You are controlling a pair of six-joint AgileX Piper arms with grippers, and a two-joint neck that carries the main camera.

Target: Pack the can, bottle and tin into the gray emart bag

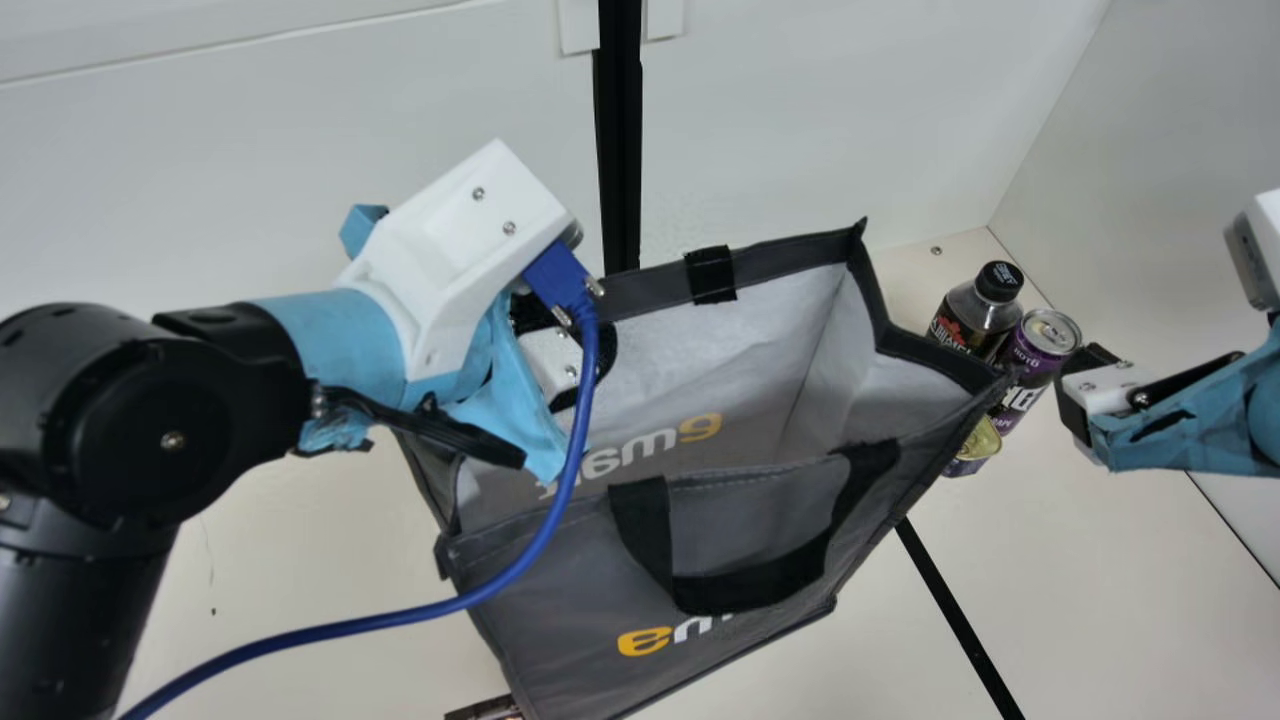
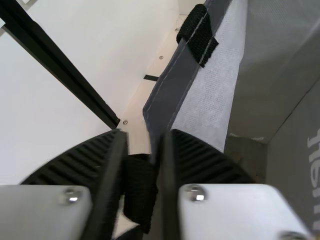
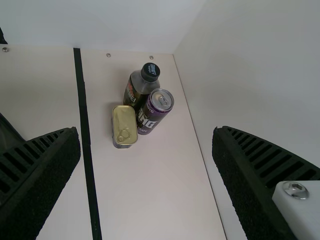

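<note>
Cream table (image 1: pixel 1090 560) with a black strip (image 3: pixel 85 125) along it, open gray emart bag (image 1: pixel 560 580) standing on it, black-capped bottle (image 3: pixel 138 89) and purple can (image 3: pixel 154 111) upright close together, gold-lidded tin (image 3: pixel 124 125) beside them.

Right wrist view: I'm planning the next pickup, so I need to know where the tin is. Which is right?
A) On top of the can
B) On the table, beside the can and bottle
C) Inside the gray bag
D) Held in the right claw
B: the tin rests on the table, beside the can and the bottle.
</note>
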